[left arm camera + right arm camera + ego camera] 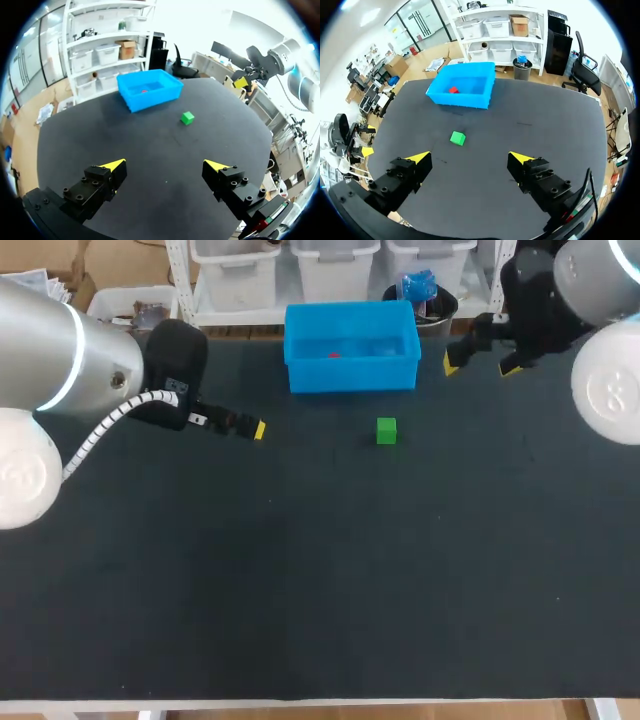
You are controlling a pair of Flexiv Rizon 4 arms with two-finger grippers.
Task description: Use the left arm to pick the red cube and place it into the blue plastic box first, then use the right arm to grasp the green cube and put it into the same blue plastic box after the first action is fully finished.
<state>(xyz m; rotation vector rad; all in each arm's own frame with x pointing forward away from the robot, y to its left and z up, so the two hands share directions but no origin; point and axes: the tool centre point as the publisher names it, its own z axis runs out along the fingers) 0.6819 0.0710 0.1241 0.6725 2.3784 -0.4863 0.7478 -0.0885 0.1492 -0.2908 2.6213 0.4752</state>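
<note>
The red cube (333,354) lies inside the blue plastic box (350,375) at the table's far middle. The green cube (386,430) sits on the black tabletop just in front of the box, slightly right. My left gripper (247,427) hovers open and empty left of the green cube. My right gripper (480,362) hangs open and empty to the right of the box. In the left wrist view the open gripper (166,167) faces the green cube (187,118) and the box (150,101). The right wrist view shows its open gripper (469,159) over the table, the green cube (457,138) ahead and the red cube (453,90) in the box (457,101).
The black table (320,580) stretches wide in front of the cube and box. Nothing else stands on it. Its far edge runs just behind the box.
</note>
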